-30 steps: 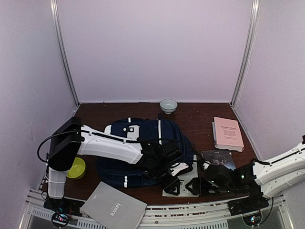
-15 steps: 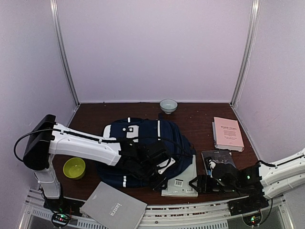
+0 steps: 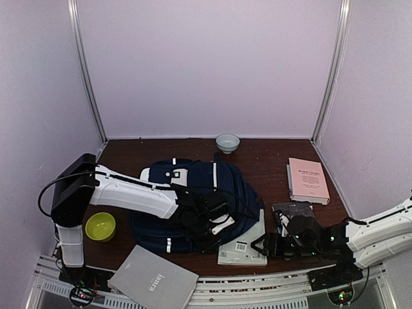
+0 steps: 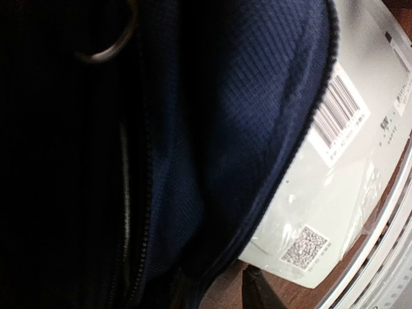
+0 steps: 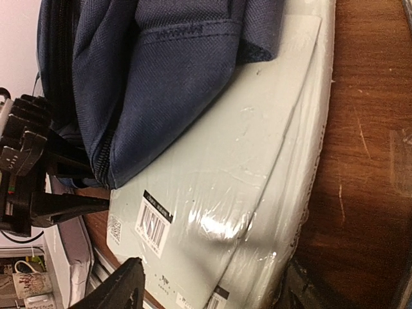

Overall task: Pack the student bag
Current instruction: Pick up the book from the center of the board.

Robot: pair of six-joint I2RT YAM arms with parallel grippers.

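**Soft navy backpack lying over a wrapped book, both arms at its near edge**

The student bag (image 3: 193, 193), navy with thin white stripes, lies flat on the table. Its near right corner drapes over the far left part of a pale shrink-wrapped book (image 3: 243, 248).

The left gripper (image 3: 215, 226) is pressed into the bag's fabric just left of the book. Its wrist camera shows only dark cloth, a zip line (image 4: 138, 212) and the book's barcode, so I cannot tell whether its jaws are parted or closed. The right gripper (image 3: 265, 245) sits at the book's near right end. Its jaws are spread apart with the book's edge between them, and no squeeze is visible.

The bag looks soft and floppy. It would likely sag and fold rather than keep its shape, so a pinch on loose cloth may slip or lift only one layer. The firmer hold is probably the stitched, zipped rim of the opening beside the book. The book's plastic wrap looks glossy and probably slippery.
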